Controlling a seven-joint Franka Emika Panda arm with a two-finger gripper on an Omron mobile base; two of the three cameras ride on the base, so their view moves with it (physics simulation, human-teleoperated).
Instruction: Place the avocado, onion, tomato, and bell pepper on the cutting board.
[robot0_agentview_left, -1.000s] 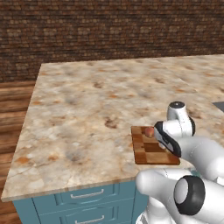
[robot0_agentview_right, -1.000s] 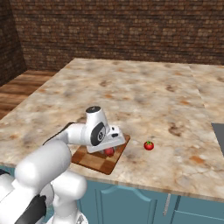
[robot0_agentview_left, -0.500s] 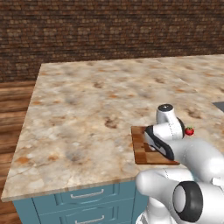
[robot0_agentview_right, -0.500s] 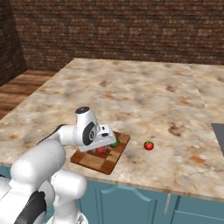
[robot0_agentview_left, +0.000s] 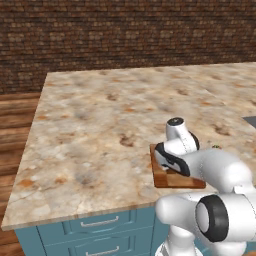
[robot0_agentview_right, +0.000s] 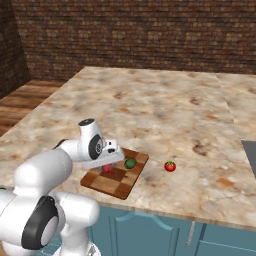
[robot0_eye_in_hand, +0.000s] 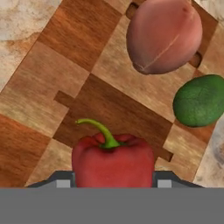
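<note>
step: setting bell pepper (robot0_eye_in_hand: 113, 158) on cutting board (robot0_eye_in_hand: 78, 74) | tool (robot0_eye_in_hand: 113, 177): clamped on pepper | onion (robot0_eye_in_hand: 164, 35), avocado (robot0_eye_in_hand: 199, 100) on board | tomato (robot0_agentview_right: 170, 166) on surface (robot0_agentview_right: 165, 110) | next: release, fetch tomato

I have swung my arm left across the board (robot0_agentview_right: 112, 186), uncovering the avocado (robot0_agentview_right: 130, 163), and my claw (robot0_eye_in_hand: 113, 183) has stayed closed around the pepper (robot0_eye_in_hand: 113, 160).
</note>
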